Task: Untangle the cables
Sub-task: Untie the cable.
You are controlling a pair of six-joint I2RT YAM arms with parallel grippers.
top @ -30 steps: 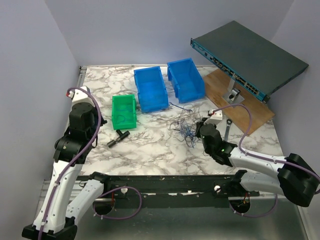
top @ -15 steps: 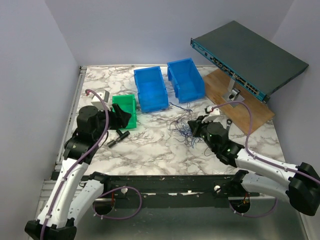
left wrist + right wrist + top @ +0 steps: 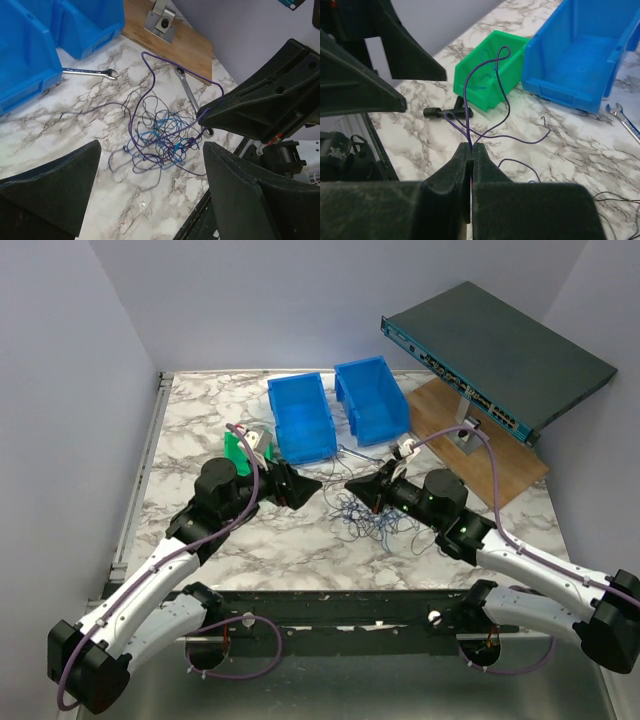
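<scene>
**Item: cables, tangled. Work barely begun.**

**Location.** We record the cables as one loose knot of blue, dark and purple wire. It lies on the marble desk between the two arms, in front of the blue bins and just beside a silver wrench.

**Progress.** We judge the task to be at an early stage.
- No wire lies apart from the heap.
- The blue and dark loops at the centre cross one another many times.
- One purple strand is lifted out of the knot. It rises in a tall loop, while its lower run trails back into the tangle.
- By our reckoning nearly everything is left to do. This strand has to be drawn free and laid aside, and then each of the others has to be parted in turn.

**Right fingers**. They are pressed fully together with no gap showing, and they pinch the purple strand at their tips. They sit raised above the desk at the edge of the knot, with the green bin beyond.

**Left fingers**. They are spread wide and hold nothing. We see them poised above the knot, facing the right fingers, with the tangle framed in the gap between them. We see no contact with any wire.
</scene>
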